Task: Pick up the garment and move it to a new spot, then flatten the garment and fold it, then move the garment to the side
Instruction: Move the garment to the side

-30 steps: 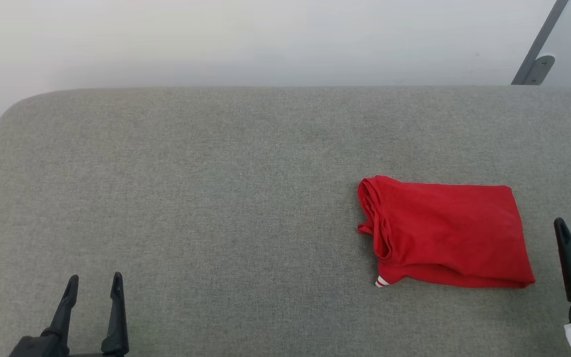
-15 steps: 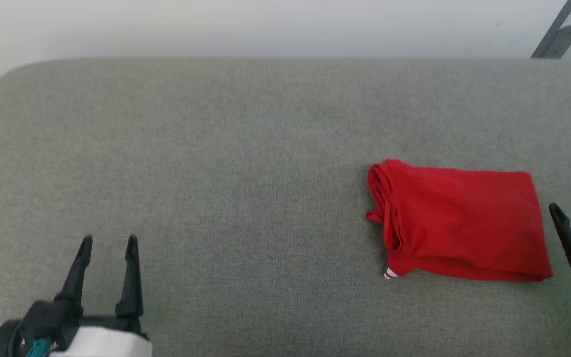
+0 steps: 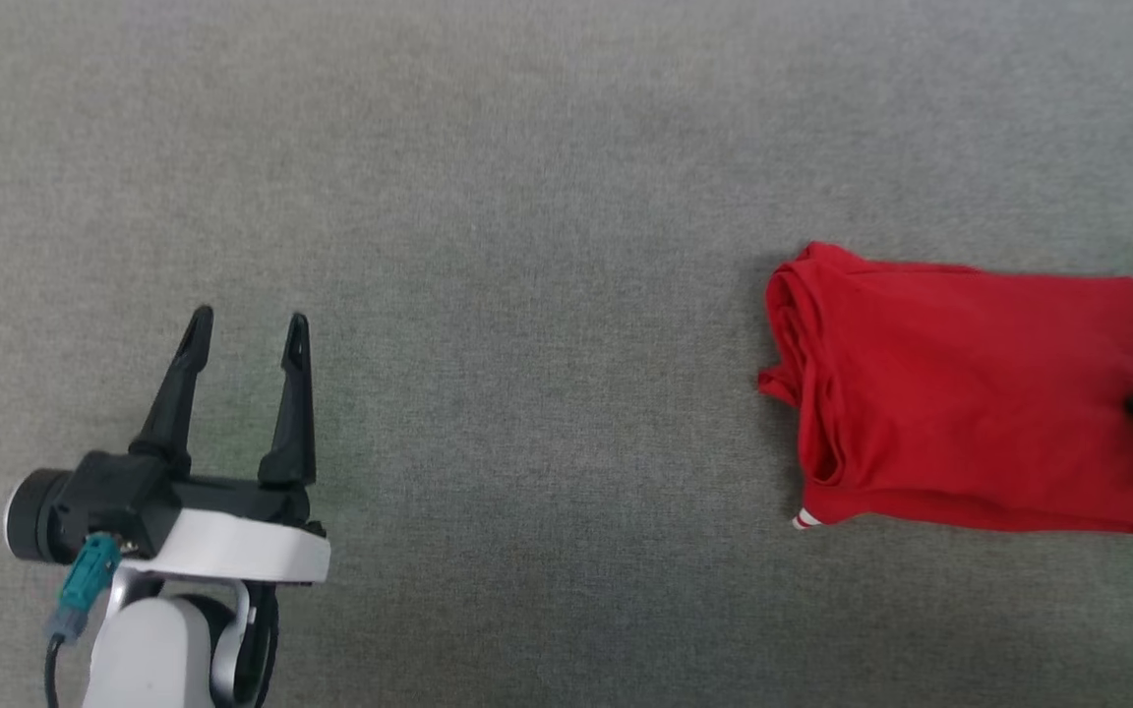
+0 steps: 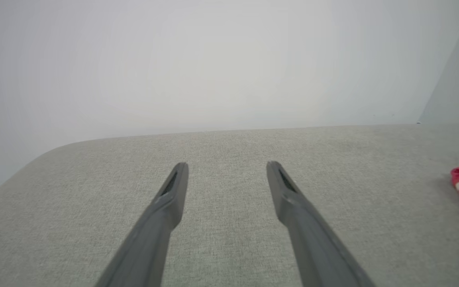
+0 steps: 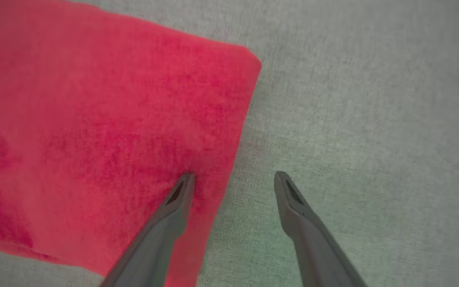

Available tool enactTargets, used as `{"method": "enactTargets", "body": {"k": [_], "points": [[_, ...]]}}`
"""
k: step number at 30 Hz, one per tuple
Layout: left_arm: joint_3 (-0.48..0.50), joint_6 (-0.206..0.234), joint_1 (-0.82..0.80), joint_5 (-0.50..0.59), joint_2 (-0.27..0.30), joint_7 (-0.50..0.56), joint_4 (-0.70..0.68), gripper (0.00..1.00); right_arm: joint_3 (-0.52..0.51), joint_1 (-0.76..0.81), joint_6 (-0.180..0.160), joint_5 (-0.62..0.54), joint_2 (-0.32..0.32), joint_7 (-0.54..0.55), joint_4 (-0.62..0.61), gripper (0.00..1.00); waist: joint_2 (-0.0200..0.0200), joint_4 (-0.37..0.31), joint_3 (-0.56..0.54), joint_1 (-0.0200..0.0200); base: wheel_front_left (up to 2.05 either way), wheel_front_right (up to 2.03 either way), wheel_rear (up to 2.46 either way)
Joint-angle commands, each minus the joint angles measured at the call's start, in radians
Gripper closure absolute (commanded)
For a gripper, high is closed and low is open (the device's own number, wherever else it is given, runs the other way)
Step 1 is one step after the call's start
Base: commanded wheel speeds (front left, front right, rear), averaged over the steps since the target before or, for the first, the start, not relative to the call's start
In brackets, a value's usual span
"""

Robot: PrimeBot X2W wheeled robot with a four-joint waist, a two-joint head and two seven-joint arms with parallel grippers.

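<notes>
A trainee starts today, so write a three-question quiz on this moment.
1. True or false: the left gripper is shut on the shirt.
2. Where is the right gripper? A) astride the shirt's edge, one finger over cloth and one over the grey surface; B) beside the left gripper; C) lifting the shirt.
3. In the head view, what red-and-white detail peeks out at the shirt's near left corner?
Key: 1 false, it is open and well apart from the shirt. 2 A. 3 the striped trim.
</notes>
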Motion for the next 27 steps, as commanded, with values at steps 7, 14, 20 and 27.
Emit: {"method": "enactTargets", "body": {"k": [7, 14, 20, 27], "points": [[-0.005, -0.002, -0.066, -0.014, -0.007, -0.005, -0.002, 0.00, 0.018, 0.019, 0.000, 0.040, 0.036, 0.121, -0.020, 0.00, 0.0000, 0.016, 0.077, 0.0000, 0.00, 0.00, 0.00], [-0.033, -0.002, -0.117, -0.006, 0.003, -0.005, 0.017, 0.00, 0.056, 0.004, 0.001, 0.035, 0.098, 0.149, -0.020, 0.64, 0.0000, 0.014, 0.120, 0.0000, 0.00, 0.00, 0.00], [-0.038, -0.002, -0.128, -0.002, 0.028, -0.005, 0.029, 0.00, 0.044, -0.020, 0.000, 0.042, 0.129, 0.091, -0.020, 1.00, 0.0000, -0.015, 0.118, 0.0000, 0.00, 0.00, 0.00], [-0.039, -0.002, -0.122, 0.000, 0.075, -0.005, 0.026, 0.00, -0.035, -0.046, -0.003, 0.039, 0.135, -0.036, 0.001, 1.00, 0.0000, -0.105, 0.115, 0.0000, 0.00, 0.00, 0.00]]}}
